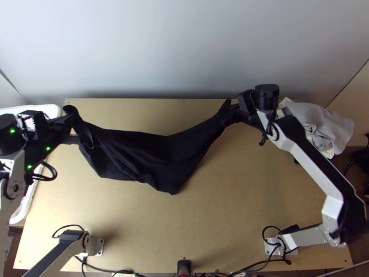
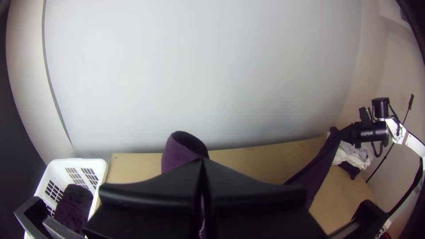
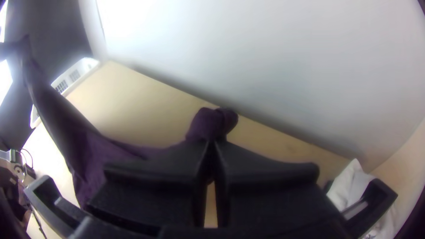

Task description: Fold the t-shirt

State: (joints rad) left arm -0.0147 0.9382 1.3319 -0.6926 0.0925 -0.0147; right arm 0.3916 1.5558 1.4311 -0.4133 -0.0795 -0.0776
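Top view: the left gripper (image 1: 72, 122) and right gripper (image 1: 237, 111) clamp the dark t-shirt (image 1: 157, 154), slung between them over the wooden table (image 1: 221, 217). Left wrist view: dark cloth (image 2: 74, 206) inside a white basket (image 2: 79, 163). Right wrist view: white cloth (image 3: 349, 186), pale wall (image 3: 287, 66).

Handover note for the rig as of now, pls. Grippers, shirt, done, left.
Left gripper: shut on one end of the dark t-shirt.
Right gripper: shut on the other end.
Shirt: sagging between them above the table; can't tell if its lower edge touches down.
Nearby: white basket at left, pale cloth at far right.
Done: shirt gripped at both ends.
Left: lay flat, fold.
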